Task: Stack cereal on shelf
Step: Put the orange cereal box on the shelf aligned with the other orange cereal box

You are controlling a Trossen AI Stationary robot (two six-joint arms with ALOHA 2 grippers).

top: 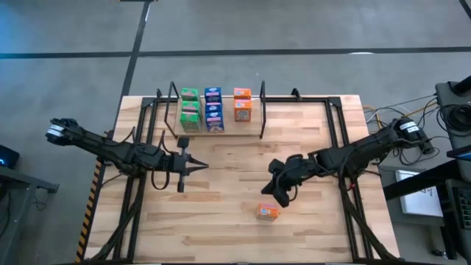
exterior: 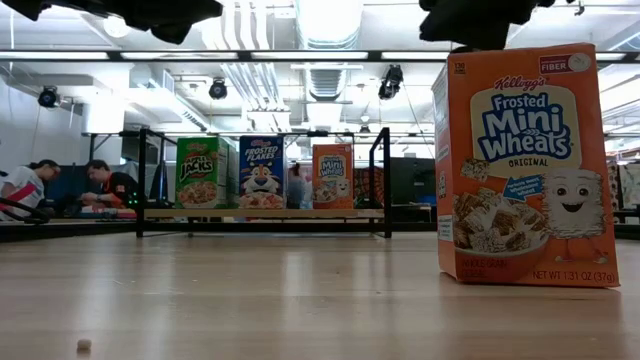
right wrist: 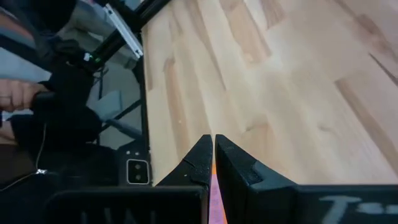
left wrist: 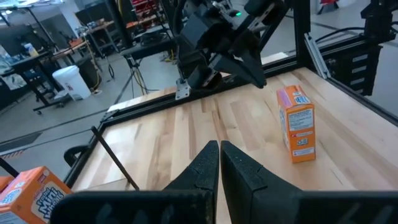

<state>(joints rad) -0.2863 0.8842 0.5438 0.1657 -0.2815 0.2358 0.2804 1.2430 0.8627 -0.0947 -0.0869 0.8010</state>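
Observation:
One orange cereal box (top: 268,212) stands upright on its bottom on the table, right of centre, large in the low view (exterior: 525,165) and also seen in the left wrist view (left wrist: 296,124). My right gripper (top: 280,196) hovers shut just above and beside it, and a sliver of orange shows below its fingers (right wrist: 212,186). My left gripper (top: 202,166) is shut, raised over the table's left half and pointing toward the right arm. Green (top: 190,107), blue (top: 214,108) and orange (top: 242,105) cereal boxes stand upright on the shelf (exterior: 260,213) at the far edge.
Black frame bars run along the table's left (top: 136,184) and right (top: 346,184) sides. The shelf's wire brackets (top: 262,110) rise at its ends. Bare wood lies between the two grippers. People sit in the room beyond the table (exterior: 60,185).

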